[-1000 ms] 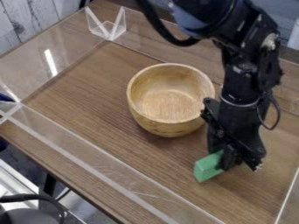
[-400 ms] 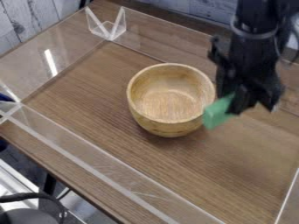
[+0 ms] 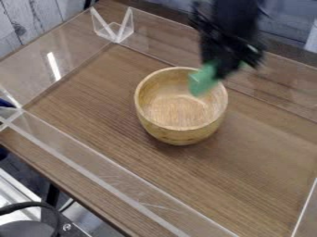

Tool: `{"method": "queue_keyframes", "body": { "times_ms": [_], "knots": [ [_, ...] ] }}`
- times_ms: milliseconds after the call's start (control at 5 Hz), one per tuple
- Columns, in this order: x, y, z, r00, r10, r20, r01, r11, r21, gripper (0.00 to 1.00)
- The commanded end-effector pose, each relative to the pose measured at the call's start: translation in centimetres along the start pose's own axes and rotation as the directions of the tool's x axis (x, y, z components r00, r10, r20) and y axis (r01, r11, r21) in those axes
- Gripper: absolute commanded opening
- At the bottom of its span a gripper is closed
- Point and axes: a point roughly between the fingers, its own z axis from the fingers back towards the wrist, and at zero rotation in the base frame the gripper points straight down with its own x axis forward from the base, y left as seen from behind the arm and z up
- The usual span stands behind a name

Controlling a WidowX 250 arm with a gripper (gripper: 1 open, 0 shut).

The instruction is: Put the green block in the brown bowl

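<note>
We see hand (image 3: 221, 63) clamped on green block (image 3: 205, 80), block lifted off desk (image 3: 87, 106), hanging over far rim of brown bowl (image 3: 181, 104). Pickup done. Left, we judge: lower, release into bowl.

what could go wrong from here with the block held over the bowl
The hand grips the green block only by its upper end, and the picture is blurred with motion, so it might slip out early. The block hangs over the brown bowl's far rim rather than its middle; released here, it could strike the rim and bounce onto the table.
</note>
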Motion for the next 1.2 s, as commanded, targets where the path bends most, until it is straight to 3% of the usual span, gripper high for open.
{"method": "queue_keyframes", "body": {
  "times_ms": [0, 400, 800, 1000],
  "knots": [
    [0.0, 4.6, 1.9, 0.995, 0.081, 0.065, -0.083, 0.996, 0.033, 0.0],
    [2.9, -3.4, 0.6, 0.998, -0.007, 0.064, 0.007, 1.0, -0.004, 0.0],
    [-0.3, 5.1, -0.4, 0.991, 0.126, 0.039, -0.127, 0.992, 0.026, 0.0],
    [1.5, 1.3, -0.9, 0.996, 0.072, 0.045, -0.072, 0.997, 0.007, 0.0]
  ]
}}
